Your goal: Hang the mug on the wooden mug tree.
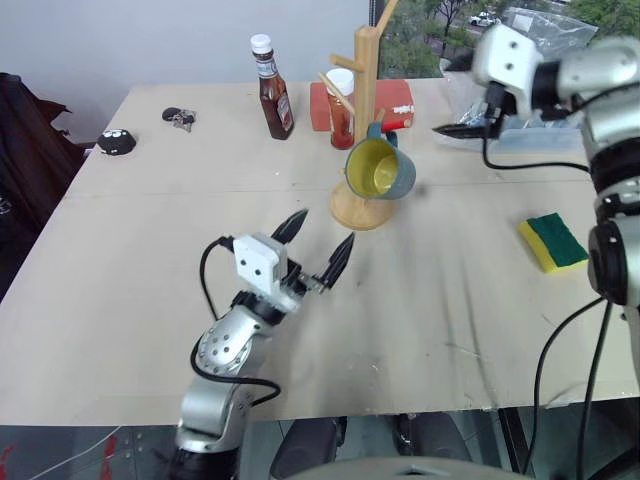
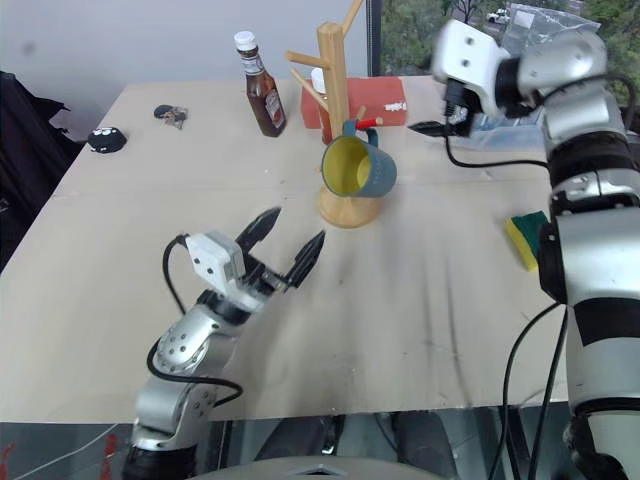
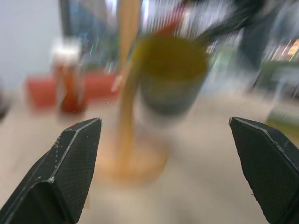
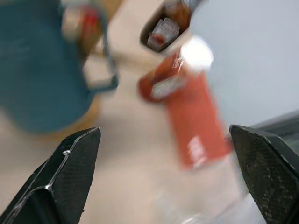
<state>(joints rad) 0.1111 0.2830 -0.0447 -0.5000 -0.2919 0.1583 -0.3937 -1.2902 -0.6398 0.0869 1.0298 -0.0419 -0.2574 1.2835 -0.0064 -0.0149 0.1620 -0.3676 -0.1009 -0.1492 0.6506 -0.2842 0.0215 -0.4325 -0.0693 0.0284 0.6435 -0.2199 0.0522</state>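
Two grippers over a pale table (image 1: 150, 330), both empty. Nearest, the left gripper (image 1: 318, 245), low above the tabletop, pointing toward the mug tree; jaws spread wide, nothing between them, touching nothing. Same wide gap in the left wrist view, black fingers (image 3: 70, 163) at either edge, with the mug blurred straight ahead.

Beyond that, the wooden mug tree (image 1: 366, 110) upright on its round base, near the middle of the table. Hanging on it by the handle: the mug (image 1: 381, 169), dark teal outside, yellow inside, tilted so the mouth faces forward and up toward the camera, its body just above the base. Free of both grippers.

To the right, a yellow-green sponge (image 1: 552, 243) flat on the table, well apart from the tree.

Farther back and higher, the right gripper (image 1: 450, 128), raised to the right of the tree and pointing left toward it; jaws released and wide apart, holding nothing, clear of the mug. In the right wrist view, fingers (image 4: 65, 182) far apart, the teal mug and its loop handle blurred beyond.

Behind the tree: a brown sauce bottle (image 1: 273, 92), a smaller red bottle (image 1: 342, 110), a red box (image 1: 395, 100). At the far left, a small dark object (image 1: 116, 142) and some keys (image 1: 180, 118).
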